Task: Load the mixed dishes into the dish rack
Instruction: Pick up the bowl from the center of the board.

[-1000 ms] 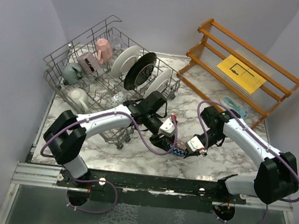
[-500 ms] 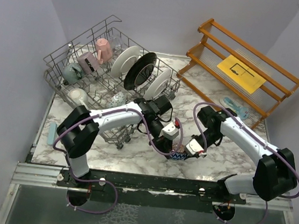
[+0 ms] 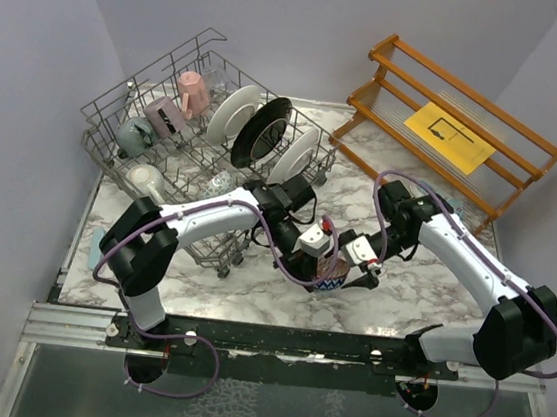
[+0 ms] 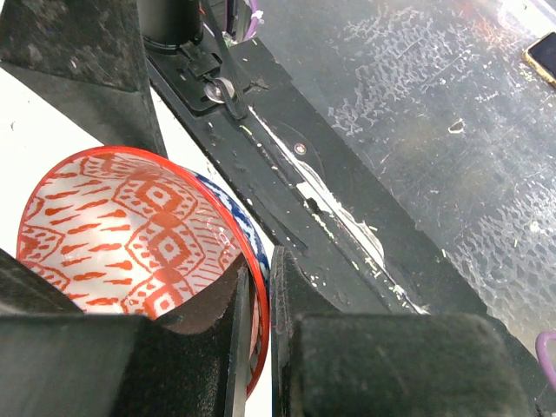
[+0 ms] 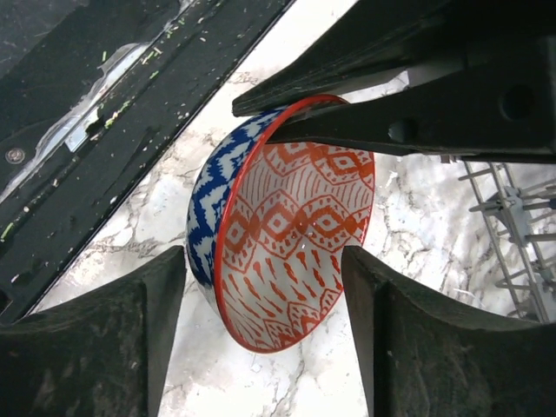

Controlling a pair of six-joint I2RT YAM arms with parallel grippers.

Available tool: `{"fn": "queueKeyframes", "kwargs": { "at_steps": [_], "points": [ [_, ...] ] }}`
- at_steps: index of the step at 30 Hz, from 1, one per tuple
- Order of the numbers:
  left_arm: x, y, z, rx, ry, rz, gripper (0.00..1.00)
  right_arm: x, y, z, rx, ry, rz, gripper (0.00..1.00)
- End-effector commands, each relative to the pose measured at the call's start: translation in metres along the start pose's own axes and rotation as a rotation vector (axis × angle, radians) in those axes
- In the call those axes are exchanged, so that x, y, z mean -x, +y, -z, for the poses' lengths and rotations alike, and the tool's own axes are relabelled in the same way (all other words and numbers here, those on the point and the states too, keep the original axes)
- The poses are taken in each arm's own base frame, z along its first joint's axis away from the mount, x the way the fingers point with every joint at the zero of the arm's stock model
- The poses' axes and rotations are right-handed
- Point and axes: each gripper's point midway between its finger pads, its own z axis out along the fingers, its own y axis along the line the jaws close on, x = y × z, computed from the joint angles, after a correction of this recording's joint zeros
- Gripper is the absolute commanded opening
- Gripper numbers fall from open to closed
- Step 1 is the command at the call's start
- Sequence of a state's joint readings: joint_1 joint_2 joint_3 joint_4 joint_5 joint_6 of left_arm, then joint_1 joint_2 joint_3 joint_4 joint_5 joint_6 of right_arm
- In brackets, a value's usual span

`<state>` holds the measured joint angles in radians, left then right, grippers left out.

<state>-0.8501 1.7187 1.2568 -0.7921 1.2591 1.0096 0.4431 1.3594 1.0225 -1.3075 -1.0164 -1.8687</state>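
One patterned bowl (image 3: 331, 274), at centre frame, has its rim pinched by the left gripper (image 4: 261, 300). The right gripper (image 5: 265, 300) stands wide astride it, untouching. The dish rack (image 3: 106, 110), upper left, holds three plates (image 3: 231, 115) and seemingly four mugs (image 3: 193, 91).

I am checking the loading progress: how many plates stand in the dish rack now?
3, in a row in the dish rack: left white plate, black-rimmed plate in the middle, right white plate. More may be hidden behind them.
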Motion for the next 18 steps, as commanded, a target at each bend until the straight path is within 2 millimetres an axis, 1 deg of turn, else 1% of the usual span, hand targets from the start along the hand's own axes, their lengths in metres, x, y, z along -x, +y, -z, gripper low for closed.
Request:
{"fn": "queueKeyframes", "kwargs": {
  "at_steps": [1, 5, 10, 14, 18],
  "points": [
    [0.025, -0.009, 0.006, 0.029, -0.040, -0.075, 0.00, 0.025, -0.015, 0.012, -0.082, -0.029, 0.016, 0.73],
    [0.029, -0.012, 0.009, 0.073, -0.046, -0.069, 0.00, 0.034, -0.016, 0.020, -0.119, -0.013, 0.002, 0.75],
    [0.038, -0.016, 0.014, 0.154, -0.073, -0.058, 0.00, 0.039, -0.019, 0.036, -0.183, -0.020, -0.017, 0.75],
    [0.048, -0.019, 0.020, 0.233, -0.105, -0.046, 0.00, 0.046, -0.024, 0.050, -0.251, -0.067, -0.038, 0.75],
    [0.058, -0.020, 0.026, 0.297, -0.140, 0.015, 0.00, 0.052, -0.031, 0.065, -0.327, -0.112, -0.070, 0.76]
  ]
}}
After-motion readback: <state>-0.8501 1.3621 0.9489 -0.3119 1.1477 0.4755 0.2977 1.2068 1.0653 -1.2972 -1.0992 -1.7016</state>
